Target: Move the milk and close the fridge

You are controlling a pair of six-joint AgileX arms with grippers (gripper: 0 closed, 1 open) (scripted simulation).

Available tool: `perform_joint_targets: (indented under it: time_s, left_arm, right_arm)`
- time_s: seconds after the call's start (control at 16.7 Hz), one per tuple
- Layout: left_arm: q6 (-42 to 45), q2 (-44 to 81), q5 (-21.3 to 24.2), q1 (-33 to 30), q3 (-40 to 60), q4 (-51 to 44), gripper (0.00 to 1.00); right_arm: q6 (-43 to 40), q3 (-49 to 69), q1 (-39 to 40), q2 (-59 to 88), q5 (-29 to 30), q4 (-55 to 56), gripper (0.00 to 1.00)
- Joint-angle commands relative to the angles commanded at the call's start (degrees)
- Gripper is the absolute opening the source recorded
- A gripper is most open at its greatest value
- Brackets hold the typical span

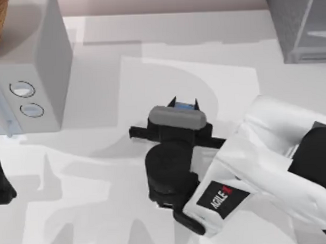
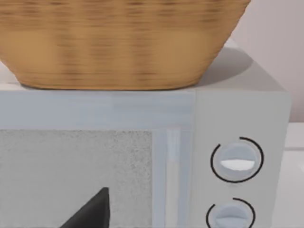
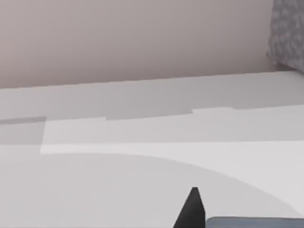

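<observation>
1. Right gripper (image 1: 184, 103) sits mid-table in the top view, its two dark fingertips set on either side of a small blue sliver, which I take to be the milk (image 1: 184, 105). It looks clenched on the carton, though the wrist body covers most of it.
2. In the right wrist view one dark fingertip (image 3: 191, 209) pokes up beside a blue-grey edge, probably the carton's top (image 3: 254, 222).
3. Ahead of that lies bare table (image 3: 142, 161).
4. Left gripper (image 1: 2, 186) waits at the table's left edge; I cannot tell how its fingers stand. One dark fingertip (image 2: 90, 211) shows in its wrist view.
5. Just past it stands the dial box (image 1: 35, 62), with a basket (image 2: 118, 42) on top.
6. Farthest off, at the table's far right corner, is the fridge (image 1: 288, 21), its paler door (image 1: 315, 33) apparently swung out.
7. Judging by this, the moving step is in hand: milk gripped, well apart from the fridge.
8. Next, the carton needs carrying toward the fridge, kept upright and clear of the door, then setting down before the door gets pushed shut.
</observation>
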Motion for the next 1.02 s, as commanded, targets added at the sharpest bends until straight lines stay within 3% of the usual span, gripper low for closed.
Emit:
perform_joint_targets:
  time_s: [0.12, 1.02]
  left_arm:
    - [0.00, 0.00, 0.00, 0.00, 0.00, 0.00, 1.00]
    - [0.00, 0.00, 0.00, 0.00, 0.00, 0.00, 1.00]
  right_arm:
    - [0.00, 0.00, 0.00, 0.00, 0.00, 0.00, 0.00]
    - [0.21, -1.53, 0.18, -5.75, -0.04, -4.44, 0.00]
